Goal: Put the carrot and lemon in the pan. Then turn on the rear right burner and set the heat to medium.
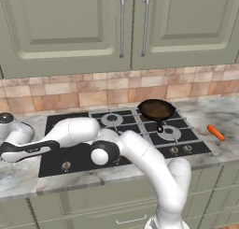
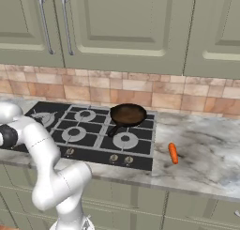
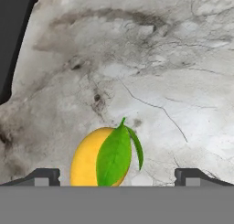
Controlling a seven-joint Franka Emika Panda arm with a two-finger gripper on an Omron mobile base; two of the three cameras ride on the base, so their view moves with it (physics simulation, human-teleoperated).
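— Where's the small yellow lemon with the green leaf (image 3: pixel 103 159) lying, relative to the hand?

— Down on the grey-veined marble counter (image 3: pixel 151 77), left of the black cooktop (image 1: pixel 116 139). From the hand's own camera it sits low in the picture, between the two dark fingertips (image 3: pixel 43 176) but nearer the one on the picture's left than the other. I'd judge the two-finger gripper (image 3: pixel 119 178) is almost over it and needs a small sideways correction before dropping.

— Jaws?

— Wide apart, nothing between them but the fruit below. No contact that I can see.

— Which way does the lemon's long axis run?

— Hard to call. Its lower part is cut off at the bottom of the hand view and the leaf drapes over its right half, so I can't tell how it lies across the fingers.

— And the rest?

— The dark round shallow pan (image 1: pixel 156 109) rests on the far right burner (image 2: pixel 125 115), handle pointing to the near side. The slim orange carrot (image 1: pixel 216 132) lies on the counter to the right of the cooktop, well apart from the pan and far from the arm, which is stretched out to the left. In the base views the white forearm hides the lemon.
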